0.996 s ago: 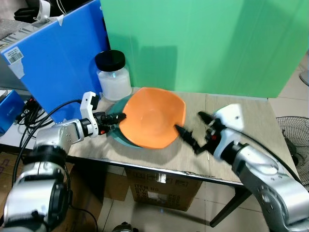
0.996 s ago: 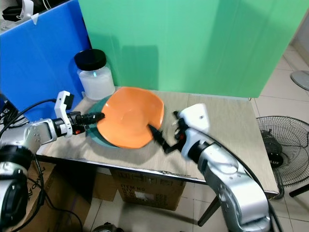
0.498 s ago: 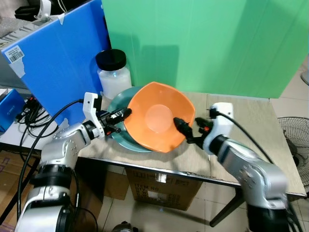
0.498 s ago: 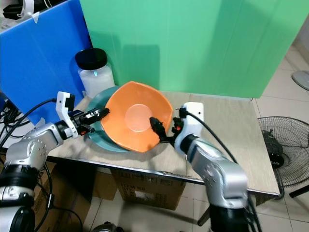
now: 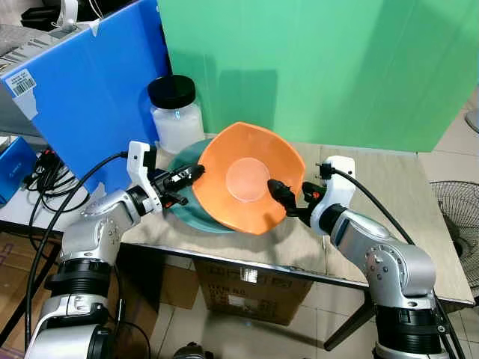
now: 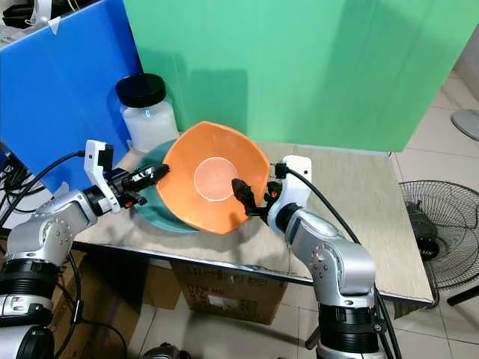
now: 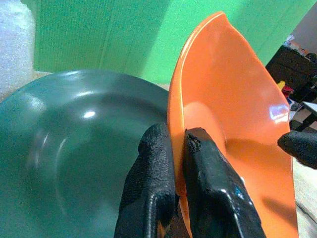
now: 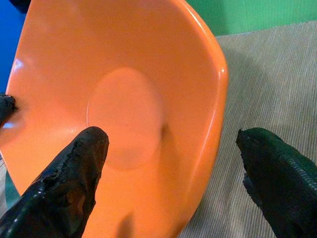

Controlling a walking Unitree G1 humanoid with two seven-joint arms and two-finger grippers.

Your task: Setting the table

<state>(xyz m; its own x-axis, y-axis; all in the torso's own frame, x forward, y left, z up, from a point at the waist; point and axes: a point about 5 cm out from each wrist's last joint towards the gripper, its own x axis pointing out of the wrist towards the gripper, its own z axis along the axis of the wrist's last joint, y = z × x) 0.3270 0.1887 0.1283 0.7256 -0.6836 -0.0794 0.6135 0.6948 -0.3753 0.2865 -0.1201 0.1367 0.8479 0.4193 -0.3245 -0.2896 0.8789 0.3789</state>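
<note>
left gripper (image 7: 171, 148) pinches orange bowl (image 5: 251, 176) rim, tilting it off the green plate (image 7: 74, 148); right gripper (image 8: 168, 163) spread wide astride the far rim to take it

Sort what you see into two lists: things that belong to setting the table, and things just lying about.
In the job: orange bowl, teal plate, left end effector pinching the bowl's rim, right end effector open around it.

Lying about: white jar, blue board, floor fan.

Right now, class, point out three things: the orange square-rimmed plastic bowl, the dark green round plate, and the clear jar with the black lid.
orange square-rimmed plastic bowl (image 5: 247, 179), left eye view, inner base.
dark green round plate (image 7: 74, 158), left wrist view, inner surface.
clear jar with the black lid (image 6: 150, 120), right eye view, frosted body.
</note>
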